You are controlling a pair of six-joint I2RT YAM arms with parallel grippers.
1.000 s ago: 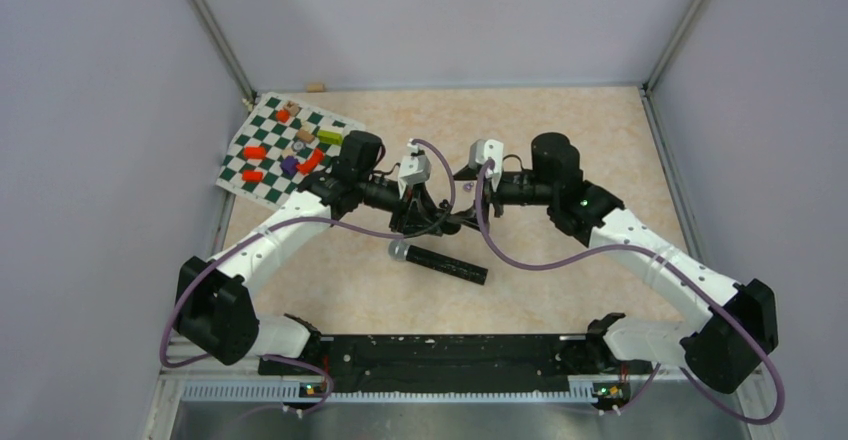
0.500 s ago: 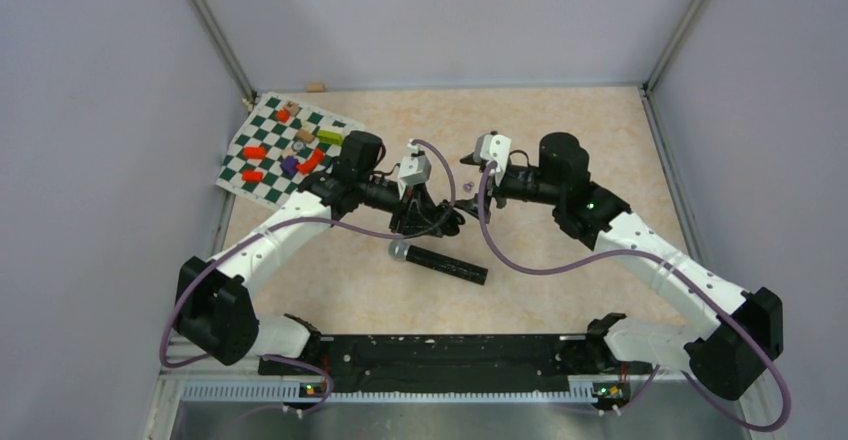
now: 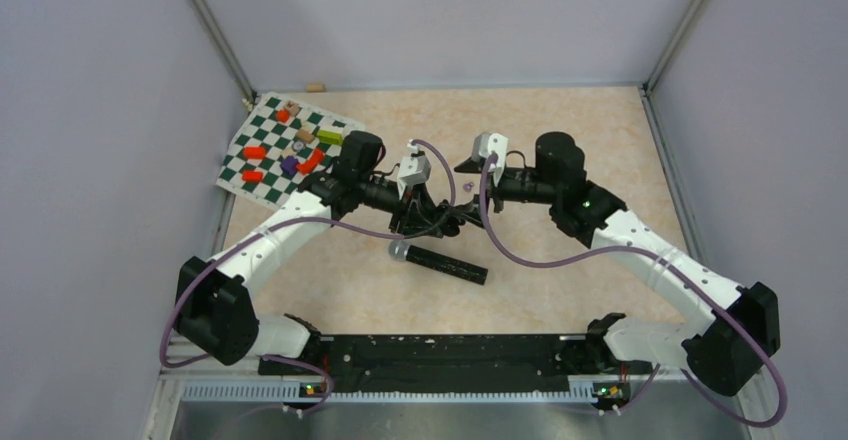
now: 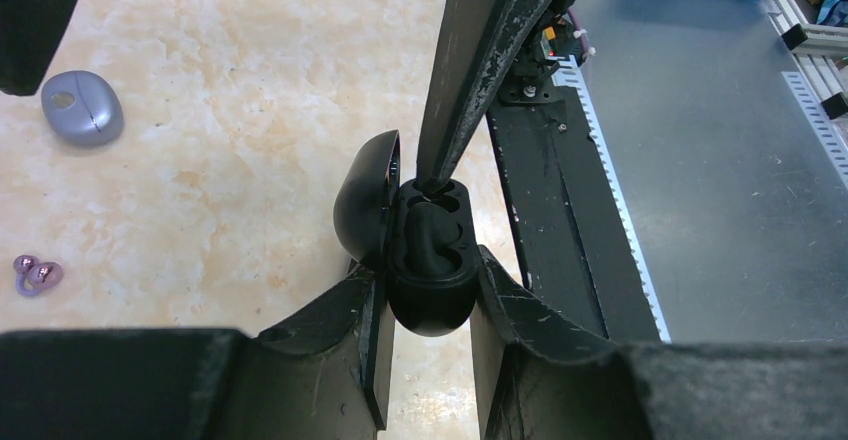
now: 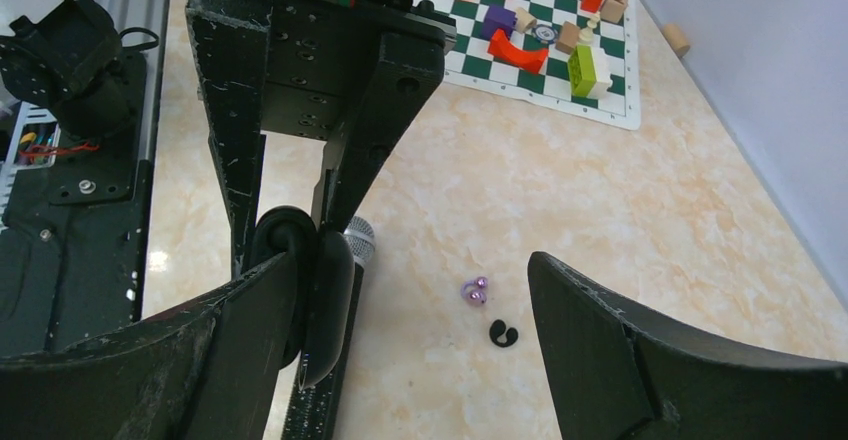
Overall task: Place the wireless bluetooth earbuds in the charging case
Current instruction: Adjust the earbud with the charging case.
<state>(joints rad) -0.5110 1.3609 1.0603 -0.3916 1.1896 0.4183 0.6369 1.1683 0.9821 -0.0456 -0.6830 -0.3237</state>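
While the case (image 4: 431, 310) is clamped in the left gripper (image 4: 428, 265), the wide-open right gripper (image 5: 412, 260) should stay at the case, one finger pressing the bud into its well.

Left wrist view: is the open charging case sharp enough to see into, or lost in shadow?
Left wrist: charging case in focus, no glare, but black-on-black wells read poorly. Right wrist: even light, loose purple earbuds crisp. Top external: case too small to judge.
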